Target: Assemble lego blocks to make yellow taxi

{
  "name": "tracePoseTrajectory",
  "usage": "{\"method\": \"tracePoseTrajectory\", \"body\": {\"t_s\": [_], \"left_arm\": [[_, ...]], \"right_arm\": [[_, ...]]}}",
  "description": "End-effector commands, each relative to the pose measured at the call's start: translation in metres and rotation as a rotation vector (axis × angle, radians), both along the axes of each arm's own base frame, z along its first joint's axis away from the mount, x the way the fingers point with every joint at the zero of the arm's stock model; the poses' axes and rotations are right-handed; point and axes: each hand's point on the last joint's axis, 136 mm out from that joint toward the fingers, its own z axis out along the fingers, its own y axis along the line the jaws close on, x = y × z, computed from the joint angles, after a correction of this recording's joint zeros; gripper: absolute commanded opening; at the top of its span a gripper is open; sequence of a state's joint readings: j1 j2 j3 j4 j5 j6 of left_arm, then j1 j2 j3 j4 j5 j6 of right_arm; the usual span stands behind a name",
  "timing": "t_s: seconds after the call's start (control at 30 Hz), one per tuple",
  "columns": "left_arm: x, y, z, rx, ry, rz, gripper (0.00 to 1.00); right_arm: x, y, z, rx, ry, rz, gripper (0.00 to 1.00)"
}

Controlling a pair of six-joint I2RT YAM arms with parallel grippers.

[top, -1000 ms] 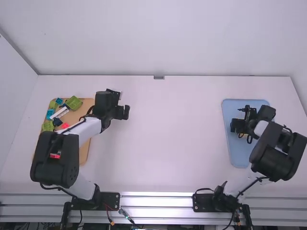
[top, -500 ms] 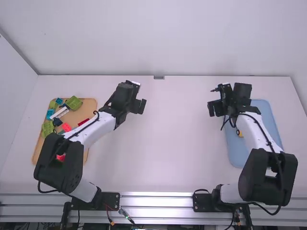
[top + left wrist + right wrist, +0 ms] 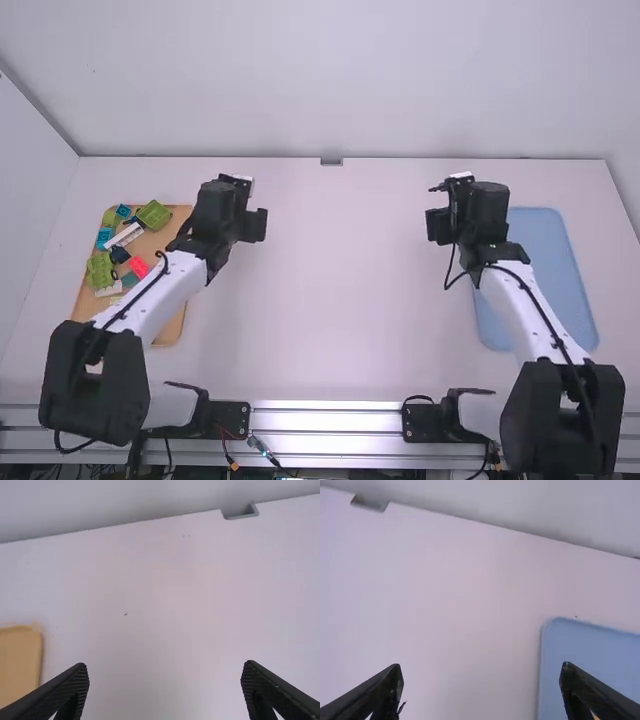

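High view, at the near edge: a ribbed metal rail (image 3: 325, 420) carries both arm bases. Beyond it on the white table (image 3: 340, 300), at left, lies a tan tray (image 3: 170, 328) with the lego blocks grouped on its outer side. Nearest to farthest there: a small white block (image 3: 109, 290), a dark teal block (image 3: 130, 279), a red block (image 3: 139, 266), a dark blue block (image 3: 120, 254), a long white block (image 3: 124, 236) lying at a slant, and a green block (image 3: 153, 215). At right sits a blue tray (image 3: 550, 260), partly covered by the right arm. The left gripper (image 3: 252, 226) hangs past the tan tray's inner side; its wrist view shows both fingers spread wide, released. The right gripper (image 3: 439, 226) hangs just to the inner side of the blue tray, its fingers also wide apart and released. A yellow-orange bit (image 3: 595, 717) shows beside one fingertip in the right wrist view, too little to identify. Farthest, a grey notch (image 3: 331, 161) marks the table's back edge.
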State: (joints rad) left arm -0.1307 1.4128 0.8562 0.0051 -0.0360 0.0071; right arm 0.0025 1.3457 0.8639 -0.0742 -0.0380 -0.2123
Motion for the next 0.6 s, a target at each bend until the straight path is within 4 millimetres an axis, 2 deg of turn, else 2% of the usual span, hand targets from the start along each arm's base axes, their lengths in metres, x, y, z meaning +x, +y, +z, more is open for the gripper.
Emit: {"method": "tracePoseTrajectory", "body": {"t_s": [0.0,0.17,0.57], "left_arm": [[-0.012,0.014,0.006,-0.029,-0.016,0.021,0.76],[-0.032,0.048,0.000,-0.029,-0.017,0.106,0.68],[-0.093,0.048,-0.028,-0.029,-0.017,0.106,0.42]], "right_arm": [[-0.008,-0.008,0.009,0.042,-0.046,-0.081,0.76],[-0.024,-0.008,0.011,0.116,-0.085,-0.130,0.67],[-0.084,-0.008,-0.023,0.152,-0.083,-0.156,0.41]]}}
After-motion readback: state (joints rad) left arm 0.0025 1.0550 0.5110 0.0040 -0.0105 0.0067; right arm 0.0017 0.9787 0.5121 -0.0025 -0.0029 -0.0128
